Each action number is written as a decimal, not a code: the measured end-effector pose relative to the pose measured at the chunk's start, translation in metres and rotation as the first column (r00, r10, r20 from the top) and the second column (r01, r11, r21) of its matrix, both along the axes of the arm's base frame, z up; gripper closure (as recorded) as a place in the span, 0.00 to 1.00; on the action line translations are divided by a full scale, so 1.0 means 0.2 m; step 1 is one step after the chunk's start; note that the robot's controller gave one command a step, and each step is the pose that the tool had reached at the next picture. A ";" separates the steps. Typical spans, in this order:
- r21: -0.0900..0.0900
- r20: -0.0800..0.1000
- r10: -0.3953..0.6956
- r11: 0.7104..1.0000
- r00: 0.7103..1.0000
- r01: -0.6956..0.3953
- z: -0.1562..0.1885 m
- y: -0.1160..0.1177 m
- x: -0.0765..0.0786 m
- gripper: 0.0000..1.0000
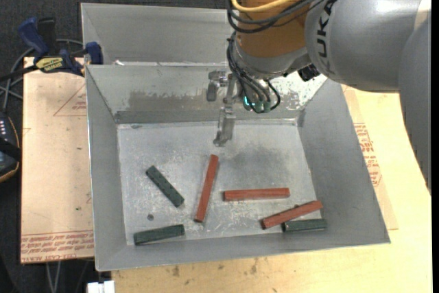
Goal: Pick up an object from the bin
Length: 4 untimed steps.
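My gripper (221,139) hangs over the back middle of the bin floor, above the upper end of a long red stick (206,187) that lies nearly upright in the view. Nothing shows in the gripper. A dark green bar (164,186) lies slanted to the left of the red stick. A second red stick (256,194) lies flat across the floor to its right.
Along the front of the bin lie another dark green bar (159,235) at the left, and a third red stick (291,214) touching a short dark green bar (305,225) at the right. The arm and its orange cover hang over the bin's back right.
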<state>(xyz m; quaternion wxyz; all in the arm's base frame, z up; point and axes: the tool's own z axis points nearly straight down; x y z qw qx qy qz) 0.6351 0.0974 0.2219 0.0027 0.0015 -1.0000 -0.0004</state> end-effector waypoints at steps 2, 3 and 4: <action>0.002 0.005 0.357 0.934 0.934 -0.357 -0.52 -0.03 -0.65 0.00; -0.001 0.009 0.852 0.524 0.524 -0.852 -0.74 0.02 -0.36 0.00; -0.001 0.009 0.851 0.525 0.524 -0.851 -0.74 0.02 -0.36 1.00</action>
